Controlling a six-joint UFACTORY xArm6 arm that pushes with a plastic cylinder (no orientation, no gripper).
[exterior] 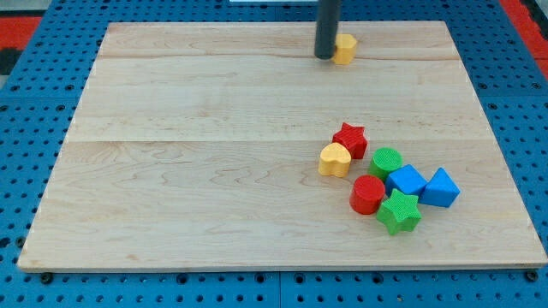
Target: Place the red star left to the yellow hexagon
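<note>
No claw on this rig, so nothing to open or close, just my tip parked at the counter's top edge, touching the yellow hexagon's left side. The red star sits well below it, toward the view's bottom, atop the cluster beside the yellow heart.

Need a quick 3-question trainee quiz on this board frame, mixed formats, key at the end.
1. True or false: my tip is touching the red star.
2. Which block lies directly at the view's left of the red star's lower edge? A) the yellow heart B) the green star C) the blue cube
3. Fill in: the yellow hexagon sits near the view's ____ edge of the wooden board.

Key: 1 false, my tip is beside the yellow hexagon; 2 A; 3 top.
</note>
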